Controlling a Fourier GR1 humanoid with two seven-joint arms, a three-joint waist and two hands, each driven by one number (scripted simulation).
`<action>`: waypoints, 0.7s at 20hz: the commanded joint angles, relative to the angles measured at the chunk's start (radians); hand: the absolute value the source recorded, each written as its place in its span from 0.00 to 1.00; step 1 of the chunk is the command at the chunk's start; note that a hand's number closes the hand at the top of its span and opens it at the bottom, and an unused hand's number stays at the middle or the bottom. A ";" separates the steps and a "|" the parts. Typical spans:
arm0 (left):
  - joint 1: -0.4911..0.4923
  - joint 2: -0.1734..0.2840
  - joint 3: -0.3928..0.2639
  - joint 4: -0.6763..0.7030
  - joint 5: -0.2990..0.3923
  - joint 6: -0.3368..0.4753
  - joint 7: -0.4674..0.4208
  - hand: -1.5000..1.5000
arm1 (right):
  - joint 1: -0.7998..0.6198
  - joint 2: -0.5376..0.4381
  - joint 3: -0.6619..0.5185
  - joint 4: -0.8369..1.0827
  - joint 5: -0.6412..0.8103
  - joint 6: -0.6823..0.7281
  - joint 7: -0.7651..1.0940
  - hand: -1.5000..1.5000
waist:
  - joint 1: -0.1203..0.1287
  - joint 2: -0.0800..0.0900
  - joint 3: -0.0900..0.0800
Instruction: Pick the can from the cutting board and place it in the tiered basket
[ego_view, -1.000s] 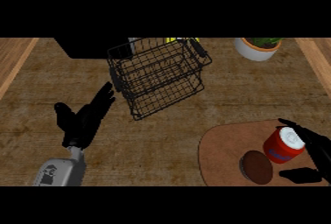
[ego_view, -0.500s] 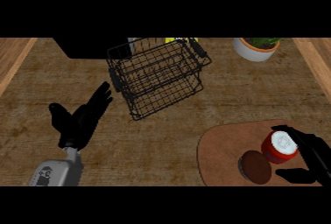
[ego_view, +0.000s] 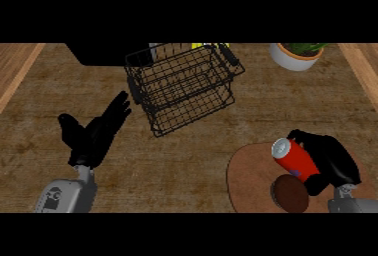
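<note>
The right hand (ego_view: 336, 160) curls its fingers (ego_view: 304, 136) around the red can (ego_view: 295, 159), tilted over the round cutting board (ego_view: 251, 175) at five o'clock. The tiered basket (ego_view: 184, 87) stands at twelve o'clock on the worktop (ego_view: 184, 160). At eight o'clock the left hand (ego_view: 92, 135) rests open, fingers straight.

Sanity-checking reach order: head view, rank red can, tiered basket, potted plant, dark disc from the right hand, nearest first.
1. Red can: in the right hand, fingers curled round it, over the cutting board.
2. Dark disc: on the board, just below-left of the hand.
3. Tiered basket: up-left, mid-counter.
4. Potted plant: far edge, straight up from the hand.
</note>
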 joint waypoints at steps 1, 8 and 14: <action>-0.007 -0.018 0.010 0.032 -0.012 0.025 -0.023 0.50 | 0.010 0.091 0.037 -0.104 -0.039 0.113 0.104 1.00 | -0.017 0.009 0.026; 0.030 -0.019 -0.004 -0.029 -0.005 0.015 0.004 0.50 | -0.023 0.181 -0.071 -0.466 -0.290 0.336 0.273 1.00 | -0.025 0.005 0.026; 0.035 0.023 0.035 0.016 -0.006 -0.011 -0.030 0.50 | -0.126 0.190 -0.125 -0.788 -0.415 0.461 0.443 1.00 | -0.023 0.006 0.026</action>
